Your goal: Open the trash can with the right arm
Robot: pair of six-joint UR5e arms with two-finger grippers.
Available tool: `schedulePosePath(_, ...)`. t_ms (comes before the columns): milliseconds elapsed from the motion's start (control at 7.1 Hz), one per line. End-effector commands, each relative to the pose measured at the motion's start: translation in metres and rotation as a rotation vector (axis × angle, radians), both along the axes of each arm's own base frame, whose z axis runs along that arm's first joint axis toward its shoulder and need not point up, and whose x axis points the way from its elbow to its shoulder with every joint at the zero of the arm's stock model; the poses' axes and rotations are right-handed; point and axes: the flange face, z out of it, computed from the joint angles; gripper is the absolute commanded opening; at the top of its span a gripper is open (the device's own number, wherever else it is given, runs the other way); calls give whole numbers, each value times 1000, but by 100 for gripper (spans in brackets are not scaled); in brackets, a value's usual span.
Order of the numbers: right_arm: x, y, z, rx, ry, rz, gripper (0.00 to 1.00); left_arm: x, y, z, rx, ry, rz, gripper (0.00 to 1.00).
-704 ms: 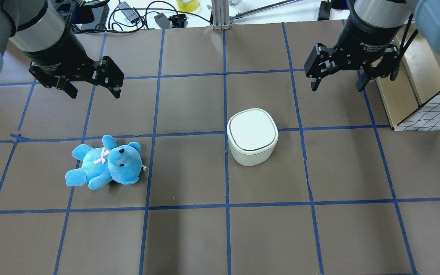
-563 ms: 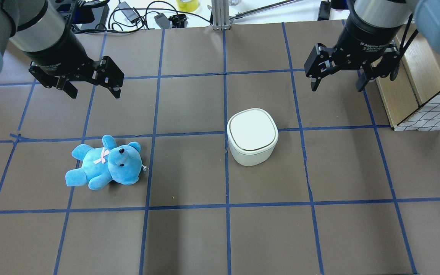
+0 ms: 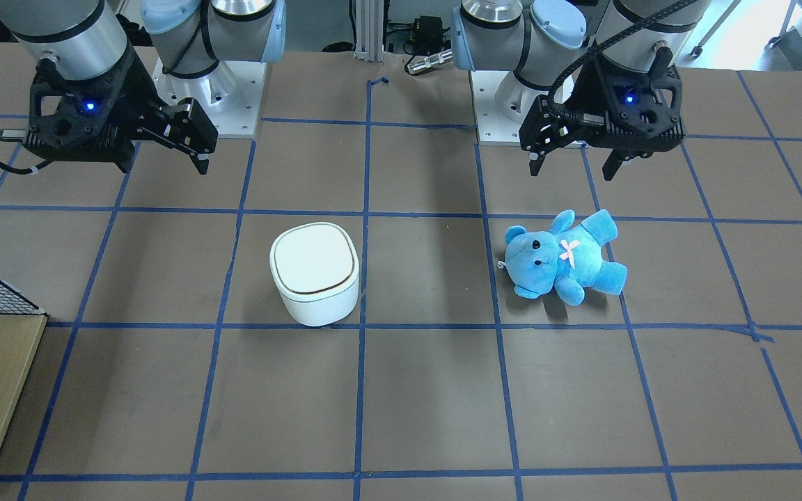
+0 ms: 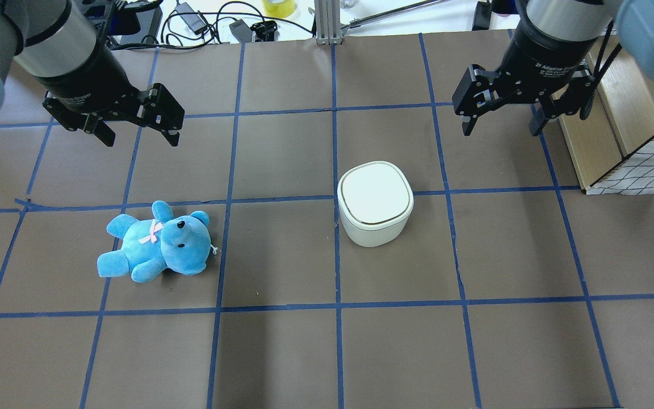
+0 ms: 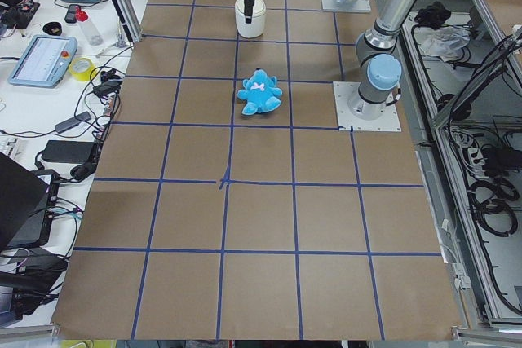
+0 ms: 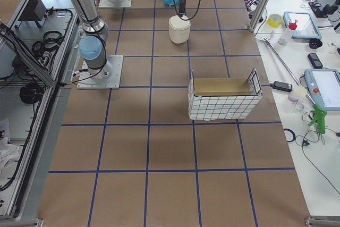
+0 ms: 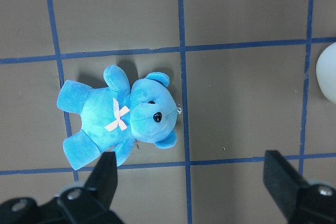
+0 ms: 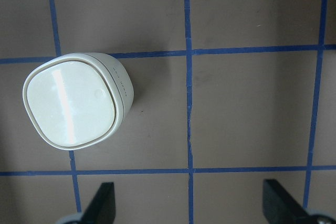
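Note:
The white trash can (image 4: 375,201) stands near the table's middle with its lid shut; it also shows in the front view (image 3: 315,271) and at the left of the right wrist view (image 8: 73,106). My right gripper (image 4: 500,132) is open and empty. It hangs above the table, behind and to the right of the can, apart from it, and shows in the front view (image 3: 164,167) too. My left gripper (image 4: 141,141) is open and empty, high above the table behind a blue teddy bear (image 4: 156,241).
A wooden box with a grid-pattern side (image 4: 639,165) stands at the table's right edge, close to my right arm. The teddy lies on its back left of the can (image 3: 561,257). Cables and tools lie beyond the far edge (image 4: 202,23).

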Motion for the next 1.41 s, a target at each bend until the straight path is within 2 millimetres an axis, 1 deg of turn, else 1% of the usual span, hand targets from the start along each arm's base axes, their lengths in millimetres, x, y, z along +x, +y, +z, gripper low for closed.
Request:
schedulePosePath(0,0,0,0,0,2,0,100,0,0,0,0,0,0,100)
schedulePosePath(563,-1,0,-1,2,6,2,100,0,0,0,0,0,0,100)
schedulePosePath(704,1,1,0,-1,3,-15,97,0,0,0,0,0,0,100)
schedulePosePath(845,15,1,1,-29,3,-41,65,0,0,0,2,0,0,100)
schedulePosePath(986,58,9,-5,-47,2,-23,34,0,0,0,0,0,0,100)
schedulePosePath(1127,103,14,-17,-63,-1,-20,0,0,0,0,0,2,0,100)
schedulePosePath(1268,127,16,-29,-54,3,-44,0,0,0,0,0,2,0,100)
